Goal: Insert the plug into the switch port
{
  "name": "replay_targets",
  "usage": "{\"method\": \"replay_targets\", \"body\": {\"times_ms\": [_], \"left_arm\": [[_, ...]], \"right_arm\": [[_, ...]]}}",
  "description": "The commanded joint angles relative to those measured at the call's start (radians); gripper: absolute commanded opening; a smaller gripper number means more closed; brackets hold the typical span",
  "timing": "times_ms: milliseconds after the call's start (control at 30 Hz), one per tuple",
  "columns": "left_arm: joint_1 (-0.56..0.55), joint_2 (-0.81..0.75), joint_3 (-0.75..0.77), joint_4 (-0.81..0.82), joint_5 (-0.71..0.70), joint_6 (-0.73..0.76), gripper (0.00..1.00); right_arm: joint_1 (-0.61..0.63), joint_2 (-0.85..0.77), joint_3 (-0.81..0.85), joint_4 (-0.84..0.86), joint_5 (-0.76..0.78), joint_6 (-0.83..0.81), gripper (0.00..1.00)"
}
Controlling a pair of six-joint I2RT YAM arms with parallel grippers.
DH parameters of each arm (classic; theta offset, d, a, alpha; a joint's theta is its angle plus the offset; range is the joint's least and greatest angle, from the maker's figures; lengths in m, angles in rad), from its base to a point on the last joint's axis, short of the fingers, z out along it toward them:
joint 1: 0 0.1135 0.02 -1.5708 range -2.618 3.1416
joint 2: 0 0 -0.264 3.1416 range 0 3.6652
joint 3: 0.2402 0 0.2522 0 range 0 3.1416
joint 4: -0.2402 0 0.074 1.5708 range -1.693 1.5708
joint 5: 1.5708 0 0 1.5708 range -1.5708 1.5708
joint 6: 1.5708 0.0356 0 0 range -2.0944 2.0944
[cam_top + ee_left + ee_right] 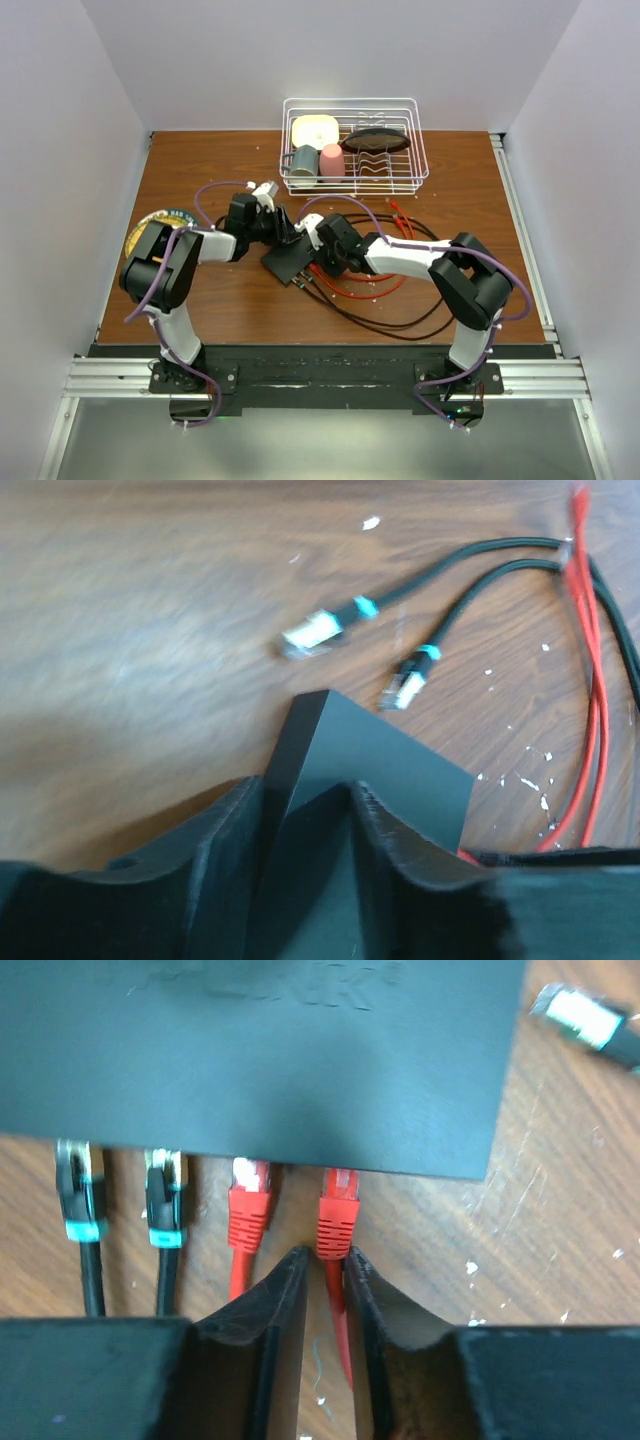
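The switch [285, 260], a thin matte-black box, lies mid-table. My left gripper [283, 232] is shut on its corner; in the left wrist view the gripper [305, 815] has its fingers on both sides of the switch [390, 765]. In the right wrist view the switch [260, 1060] has two black plugs and two red plugs in its socket edge. My right gripper [325, 1260] is slightly open around the back end of the right-hand red plug [338, 1220], which sits in a port. Its red cable runs between the fingers. In the top view the right gripper [318, 255] is at the switch's right edge.
Two loose black plugs with teal bands [315, 630] [405, 685] lie beyond the switch. Red and black cables [400, 290] loop on the table to the right. A white wire dish rack [355, 145] with cups stands at the back. A round disc [150, 230] lies at the left.
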Motion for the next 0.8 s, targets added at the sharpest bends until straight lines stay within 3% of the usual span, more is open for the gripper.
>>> {"method": "replay_targets", "body": {"times_ms": [0,233,467,667,767], "left_arm": [[-0.014,-0.005,-0.081,-0.326,-0.021,-0.086,0.5],[-0.002,-0.054,-0.101,-0.312,-0.121,-0.146,0.62],[0.003,-0.184,-0.098,-0.331,-0.242,-0.14,0.82],[0.003,-0.371,-0.098,-0.298,-0.258,-0.042,0.95],[0.001,-0.455,-0.074,-0.309,-0.264,0.001,0.99]], "right_arm": [[-0.026,-0.003,-0.013,0.237,0.087,-0.006,0.29],[-0.026,-0.046,-0.029,0.18,0.114,-0.003,0.46],[-0.026,-0.16,-0.05,0.126,0.168,0.014,0.69],[-0.026,-0.31,-0.061,0.106,0.195,0.053,0.97],[-0.024,-0.376,-0.044,0.082,0.2,0.053,0.99]]}}
